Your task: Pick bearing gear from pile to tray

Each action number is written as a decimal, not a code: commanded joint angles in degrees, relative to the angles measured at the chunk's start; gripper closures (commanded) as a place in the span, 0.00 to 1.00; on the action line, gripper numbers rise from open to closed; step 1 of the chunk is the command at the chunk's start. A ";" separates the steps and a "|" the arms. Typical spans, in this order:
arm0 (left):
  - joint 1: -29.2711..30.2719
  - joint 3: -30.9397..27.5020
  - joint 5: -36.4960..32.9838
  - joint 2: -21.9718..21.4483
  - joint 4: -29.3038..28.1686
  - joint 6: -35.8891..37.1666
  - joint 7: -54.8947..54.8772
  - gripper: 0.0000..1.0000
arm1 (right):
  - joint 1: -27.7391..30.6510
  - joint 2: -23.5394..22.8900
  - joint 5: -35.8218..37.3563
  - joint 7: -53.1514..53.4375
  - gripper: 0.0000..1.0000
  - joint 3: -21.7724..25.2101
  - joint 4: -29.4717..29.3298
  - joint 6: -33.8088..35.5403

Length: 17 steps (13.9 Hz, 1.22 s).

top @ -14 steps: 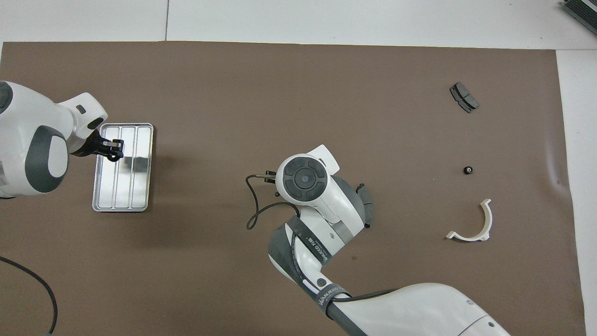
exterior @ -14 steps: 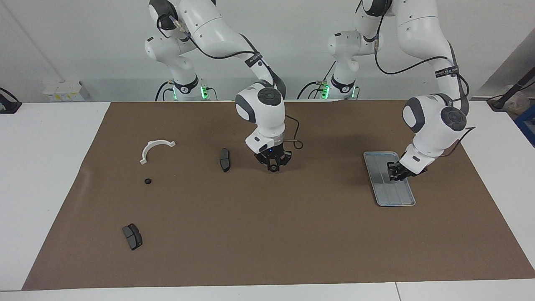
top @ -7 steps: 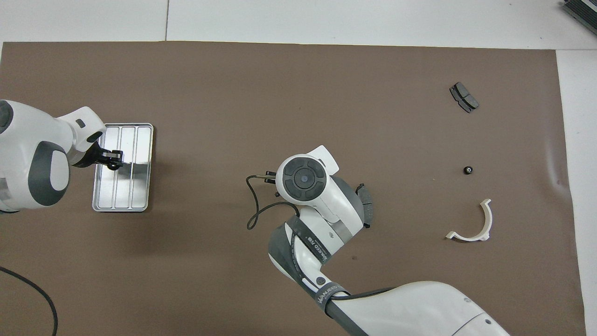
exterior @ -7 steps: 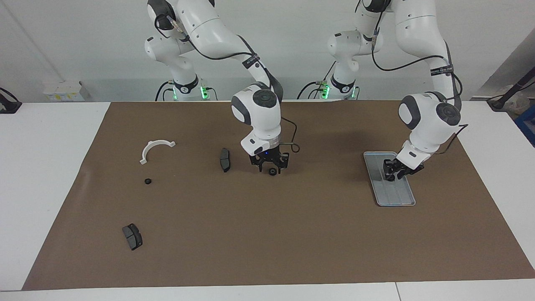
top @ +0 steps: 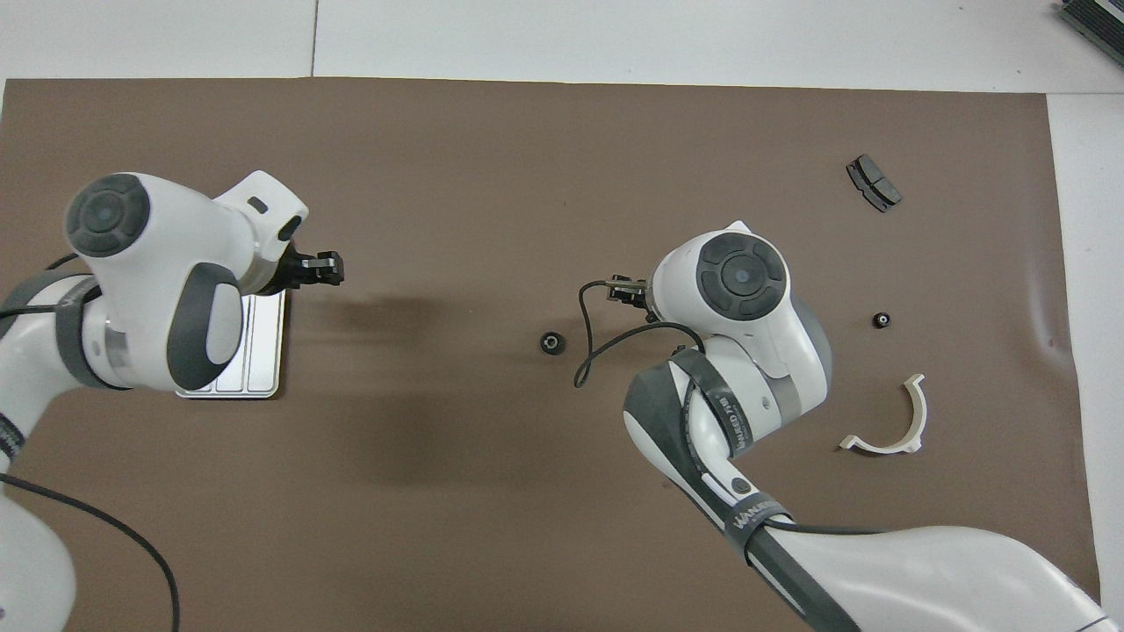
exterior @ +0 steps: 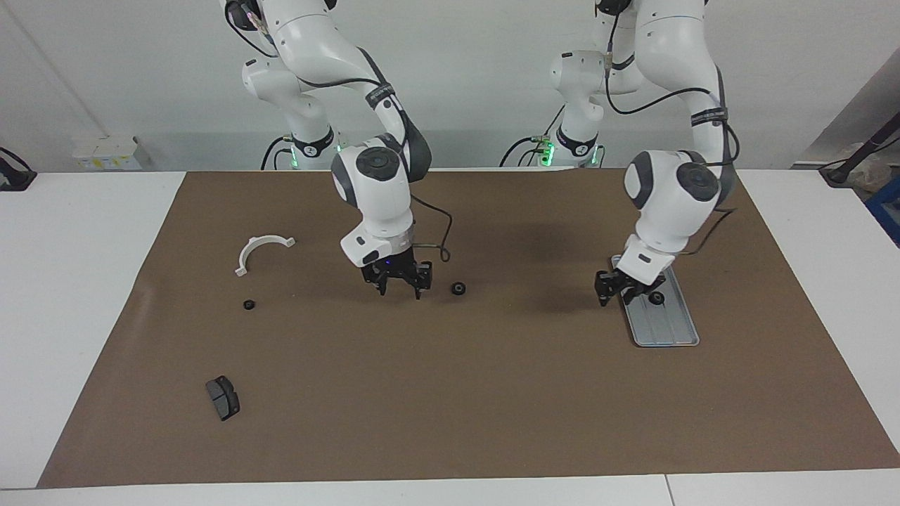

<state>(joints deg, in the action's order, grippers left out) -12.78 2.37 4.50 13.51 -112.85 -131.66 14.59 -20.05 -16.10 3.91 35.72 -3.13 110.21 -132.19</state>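
A small black bearing gear lies in the silver tray at the left arm's end of the mat. My left gripper hangs open and empty over the tray's edge that faces the mat's middle. A second gear rests on the brown mat near the middle. Just beside it, toward the right arm's end, my right gripper hovers low, open and empty. A third gear sits near the white half-ring. In the overhead view the left gripper shows past the tray, while the right wrist only partly hides its own gripper.
A dark grey brake pad lies farthest from the robots at the right arm's end. The half-ring lies nearer to the robots than the third gear. White table borders the mat on three sides.
Both grippers have opened. The right one left a gear on the mat and shifted toward the right arm's end. The left one left a gear in the tray, rose and moved toward the mat's middle.
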 commanded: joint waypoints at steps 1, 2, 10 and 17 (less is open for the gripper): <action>-8.36 -1.23 0.16 -0.77 -0.35 -0.70 10.85 0.46 | 5.18 5.19 -0.21 -8.00 0.17 -0.91 5.35 1.49; -11.36 -1.23 -0.02 -0.77 -0.27 -1.58 13.85 0.46 | 6.68 5.90 -0.57 -10.64 0.17 -0.91 6.32 1.67; -20.26 -0.97 -1.95 6.61 6.85 -8.26 14.06 0.17 | 21.00 7.13 -0.66 -34.11 0.18 -0.91 9.15 2.99; -21.93 -0.97 -2.83 11.97 10.90 -9.93 13.88 0.24 | 28.66 4.06 -3.03 -45.03 0.24 -0.82 10.03 -0.87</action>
<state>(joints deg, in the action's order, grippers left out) -33.66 2.34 2.53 23.47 -104.01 -140.93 28.74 6.89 -11.21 2.51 -6.63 -3.12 119.53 -130.79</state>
